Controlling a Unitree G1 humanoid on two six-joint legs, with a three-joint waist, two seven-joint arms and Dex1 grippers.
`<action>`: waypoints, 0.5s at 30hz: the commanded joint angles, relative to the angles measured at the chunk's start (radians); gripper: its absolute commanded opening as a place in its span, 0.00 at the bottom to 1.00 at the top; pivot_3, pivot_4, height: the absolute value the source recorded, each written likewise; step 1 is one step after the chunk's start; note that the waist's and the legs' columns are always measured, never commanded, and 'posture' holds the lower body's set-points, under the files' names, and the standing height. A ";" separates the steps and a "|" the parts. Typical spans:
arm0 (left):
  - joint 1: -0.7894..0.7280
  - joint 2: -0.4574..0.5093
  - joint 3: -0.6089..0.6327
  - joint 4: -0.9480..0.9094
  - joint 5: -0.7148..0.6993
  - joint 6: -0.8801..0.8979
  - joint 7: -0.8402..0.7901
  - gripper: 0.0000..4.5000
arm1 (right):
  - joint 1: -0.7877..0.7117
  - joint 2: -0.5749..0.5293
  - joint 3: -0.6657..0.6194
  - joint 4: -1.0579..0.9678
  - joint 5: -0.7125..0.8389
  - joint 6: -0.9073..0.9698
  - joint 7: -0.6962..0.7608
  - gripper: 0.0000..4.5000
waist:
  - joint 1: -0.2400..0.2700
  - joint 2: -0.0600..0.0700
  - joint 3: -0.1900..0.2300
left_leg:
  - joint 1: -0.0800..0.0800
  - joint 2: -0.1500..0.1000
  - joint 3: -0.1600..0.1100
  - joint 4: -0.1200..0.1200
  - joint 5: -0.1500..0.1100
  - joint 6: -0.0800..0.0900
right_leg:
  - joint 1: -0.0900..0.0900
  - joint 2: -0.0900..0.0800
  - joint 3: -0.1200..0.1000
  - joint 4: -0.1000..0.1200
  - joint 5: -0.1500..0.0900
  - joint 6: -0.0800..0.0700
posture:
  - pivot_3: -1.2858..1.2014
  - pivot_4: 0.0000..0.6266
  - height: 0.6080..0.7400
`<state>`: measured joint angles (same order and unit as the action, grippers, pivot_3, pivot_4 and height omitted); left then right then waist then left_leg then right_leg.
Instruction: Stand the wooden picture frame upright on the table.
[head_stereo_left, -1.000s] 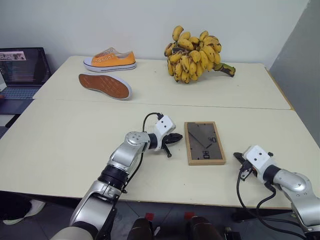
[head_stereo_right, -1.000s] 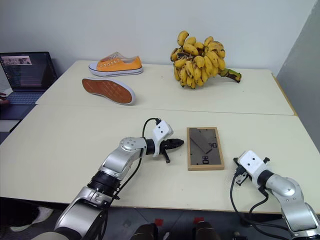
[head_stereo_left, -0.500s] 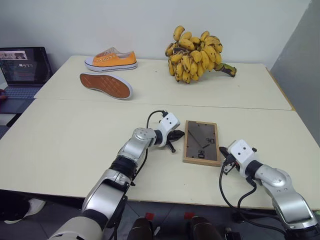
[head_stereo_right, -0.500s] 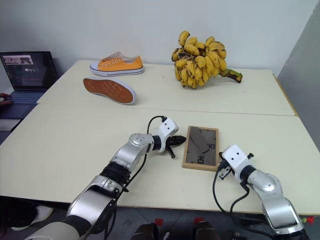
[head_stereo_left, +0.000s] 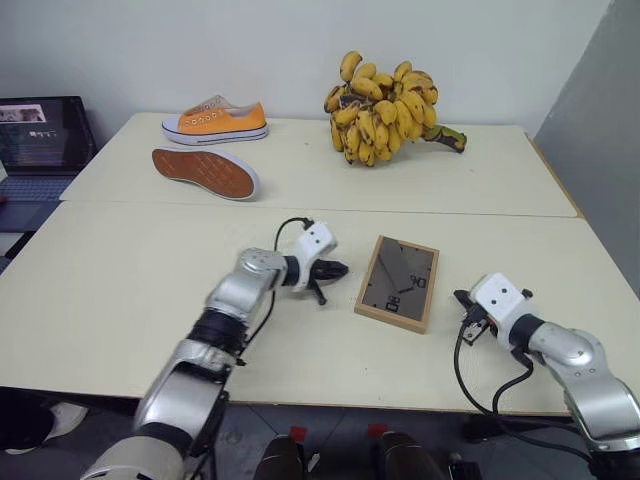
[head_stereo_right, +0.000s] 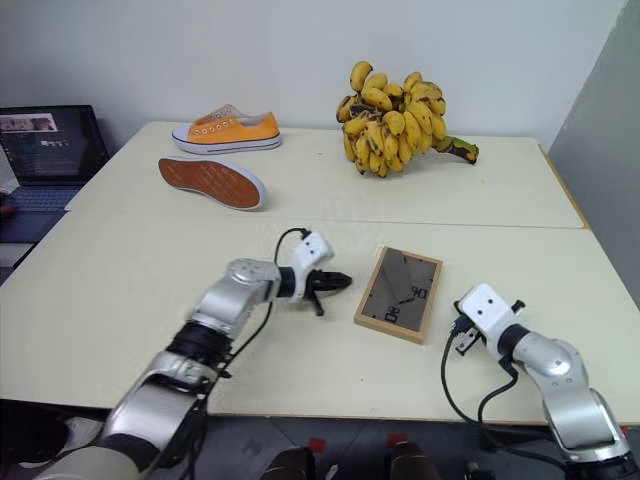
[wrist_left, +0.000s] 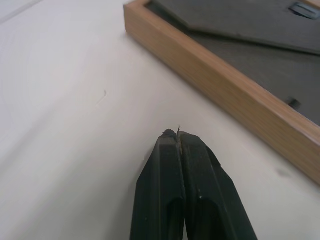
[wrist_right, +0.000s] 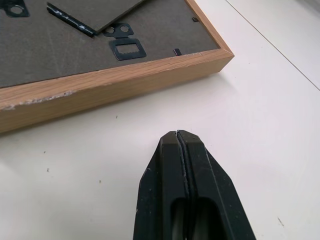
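The small rectangular light-wood picture frame (head_stereo_left: 396, 283) is lying flat, grey board up, on the smooth cream table (head_stereo_left: 120, 290), between the left gripper (head_stereo_left: 335, 270) and right gripper (head_stereo_left: 461, 298), whose black fingers are pressing together, empty.

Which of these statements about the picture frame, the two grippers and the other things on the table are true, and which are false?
1. The wooden picture frame lies flat, grey back up. True.
2. The left gripper holds the frame. False: its jaws are shut on nothing, beside the frame and apart from it.
3. The right gripper has its jaws shut. True.
4. The banana bunch lies between the grippers. False: it lies at the table's far side.
5. One orange shoe shows its sole. True.
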<state>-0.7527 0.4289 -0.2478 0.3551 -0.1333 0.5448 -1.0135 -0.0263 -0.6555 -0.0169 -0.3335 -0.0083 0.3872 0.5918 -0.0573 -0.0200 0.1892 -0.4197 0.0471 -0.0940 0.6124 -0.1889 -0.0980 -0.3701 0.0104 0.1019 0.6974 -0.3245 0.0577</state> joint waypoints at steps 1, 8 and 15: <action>-0.055 0.062 0.068 -0.129 -0.123 0.285 -0.067 0.11 | -0.010 -0.024 -0.026 0.021 0.007 -0.056 0.019 0.00 | 0.001 0.000 0.000 | 0.000 0.000 0.000 0.000 0.000 0.000 | 0.001 0.000 0.000 0.000 0.000 0.000 | 0.52 0.24 1.00; -0.102 0.041 0.138 -0.129 -0.270 0.614 -0.042 0.46 | -0.011 -0.007 -0.007 0.052 -0.007 -0.089 0.007 0.00 | 0.003 0.000 0.000 | 0.000 0.000 -0.001 0.001 0.000 0.000 | 0.001 0.000 -0.001 0.000 -0.001 0.001 | 0.52 0.24 1.00; -0.097 0.037 0.136 -0.156 -0.342 0.734 -0.014 0.79 | -0.001 -0.012 -0.007 0.052 -0.018 -0.108 0.011 0.00 | 0.002 0.000 0.000 | 0.000 0.000 -0.001 0.000 0.000 0.000 | 0.000 0.000 -0.001 0.000 0.000 0.000 | 0.52 0.24 1.00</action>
<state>-0.8394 0.4558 -0.1188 0.2385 -0.4512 1.2668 -1.0317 -0.0249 -0.6587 -0.0142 -0.2650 -0.0187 0.3071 0.6069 -0.0551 -0.0198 0.1890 -0.4195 0.0469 -0.0955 0.6128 -0.1889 -0.0980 -0.3697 0.0103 0.1005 0.6977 -0.3248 0.0577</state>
